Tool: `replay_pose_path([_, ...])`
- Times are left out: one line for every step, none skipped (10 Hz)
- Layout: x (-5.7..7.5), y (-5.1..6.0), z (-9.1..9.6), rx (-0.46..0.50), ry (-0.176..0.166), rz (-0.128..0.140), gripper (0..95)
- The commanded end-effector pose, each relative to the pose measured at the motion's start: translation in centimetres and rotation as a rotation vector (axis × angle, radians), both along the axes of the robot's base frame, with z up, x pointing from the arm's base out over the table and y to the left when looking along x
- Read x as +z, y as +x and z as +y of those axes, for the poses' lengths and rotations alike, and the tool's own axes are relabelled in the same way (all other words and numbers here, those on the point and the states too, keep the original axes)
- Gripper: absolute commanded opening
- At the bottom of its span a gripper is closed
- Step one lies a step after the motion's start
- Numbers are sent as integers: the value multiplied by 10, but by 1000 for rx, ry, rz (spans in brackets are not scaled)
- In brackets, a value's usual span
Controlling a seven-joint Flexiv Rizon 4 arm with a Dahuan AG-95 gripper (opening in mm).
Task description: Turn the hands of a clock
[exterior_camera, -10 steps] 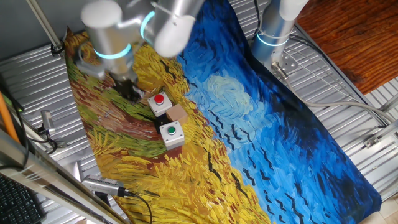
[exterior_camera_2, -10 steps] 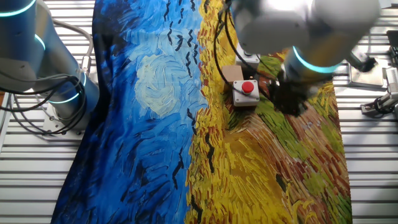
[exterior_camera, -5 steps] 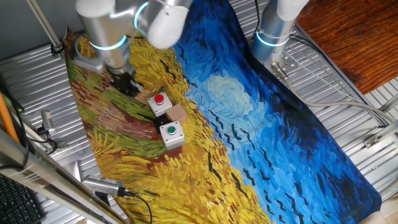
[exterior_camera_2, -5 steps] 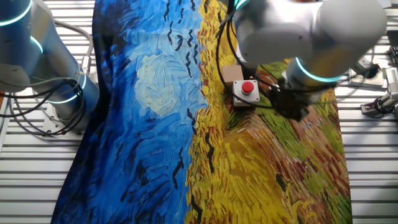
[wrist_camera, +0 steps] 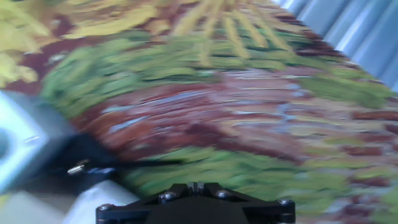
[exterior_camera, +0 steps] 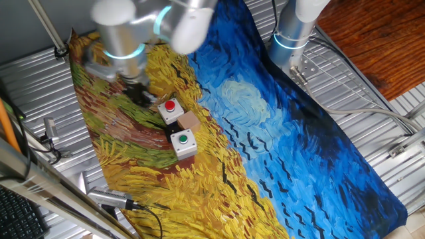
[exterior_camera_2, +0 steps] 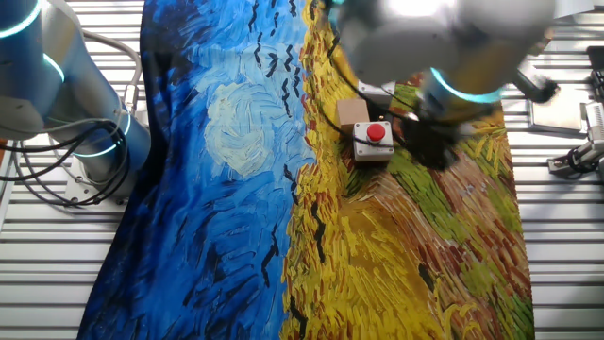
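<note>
Jaws hang low over the yellow-green part of the cloth, just beside the red-button box, and they are pressed together, though both fixed views blur the gripper (exterior_camera: pixel 137 92) (exterior_camera_2: pixel 436 149) into a dark lump; the hand view shows the black finger pieces meeting at the bottom edge. Largest on the tabletop (exterior_camera: pixel 372 113) is the painted cloth (exterior_camera: pixel 265 139) (exterior_camera_2: pixel 236 189) (wrist_camera: pixel 236 112), blue swirls on one half, yellow and green strokes on the other. A second arm (exterior_camera: pixel 295 30) (exterior_camera_2: pixel 66 104) stands at the cloth's blue edge, apart from the work. Near the gripper sit three small blocks in a row: the red-button box (exterior_camera: pixel 170 109) (exterior_camera_2: pixel 374 140), a tan block (exterior_camera: pixel 190 121) (exterior_camera_2: pixel 352 111) touching it, and a green-button box (exterior_camera: pixel 182 142). In the hand view a grey box corner (wrist_camera: pixel 22 146) and something thin and dark beside it fill the left edge, too blurred to name. No clock can be made out in any view.
</note>
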State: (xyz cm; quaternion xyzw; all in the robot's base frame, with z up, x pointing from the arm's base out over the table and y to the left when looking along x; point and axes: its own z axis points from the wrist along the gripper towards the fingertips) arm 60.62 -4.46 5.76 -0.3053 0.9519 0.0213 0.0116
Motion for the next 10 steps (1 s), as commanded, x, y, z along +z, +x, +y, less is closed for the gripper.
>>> replay_pose_path([-2, 17, -18, 111, -4, -2, 0])
replay_pose_path([-4, 22, -27, 148, -4, -3, 0])
replay_pose_path([-5, 25, -32, 192, -5, -8, 0])
replay_pose_path([-4, 24, -32, 222, -6, -13, 0])
replay_pose_path([-3, 23, -32, 225, -11, -13, 0])
replay_pose_path([-3, 23, -32, 208, -19, -11, 0])
replay_pose_path([-4, 23, -32, 178, -21, -9, 0])
replay_pose_path([-4, 23, -32, 149, -20, -8, 0])
replay_pose_path([-4, 23, -32, 144, -21, -8, 0])
replay_pose_path([-4, 24, -32, 153, -20, -8, 0])
